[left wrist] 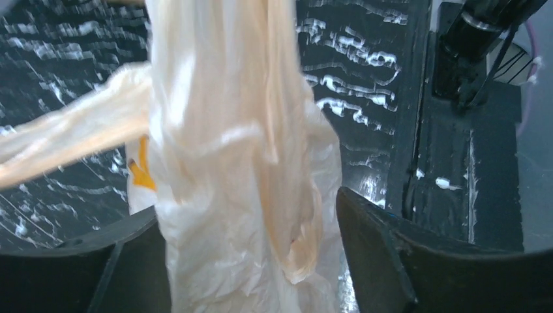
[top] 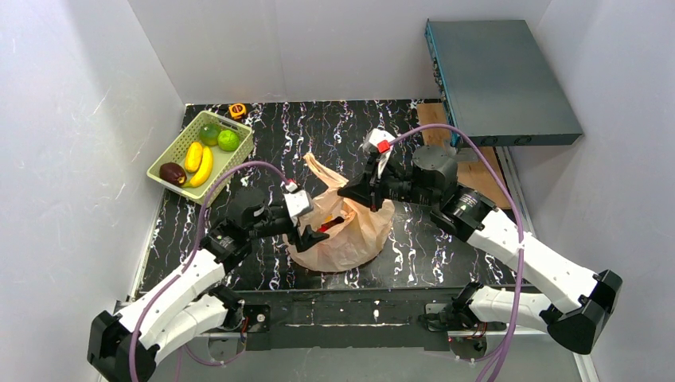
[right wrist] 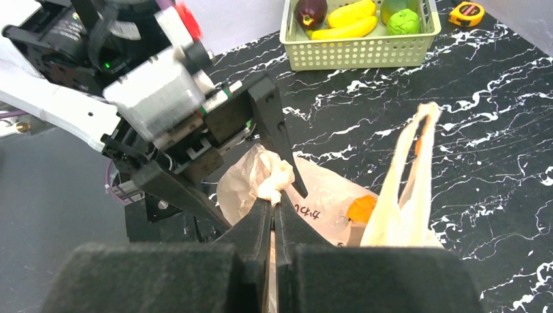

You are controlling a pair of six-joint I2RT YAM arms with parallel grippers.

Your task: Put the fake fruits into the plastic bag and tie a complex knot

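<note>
Sitting mid-table on the black marbled tabletop (top: pixel 278 143), the crinkly, translucent peach plastic bag (top: pixel 350 235) has a bunched twist of its thin film pinched between the pressed-together black fingers of the right gripper (right wrist: pixel 274 207), while the left gripper (left wrist: pixel 251 254) straddles its glossy hanging folds, jaws spread.

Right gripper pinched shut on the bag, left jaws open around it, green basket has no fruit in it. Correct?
Wrong on the basket. The top external view shows the green basket holding a plum, bananas and green fruits. The rest stands: right gripper pinched shut on the plastic bag, left gripper with jaws open around it.
</note>
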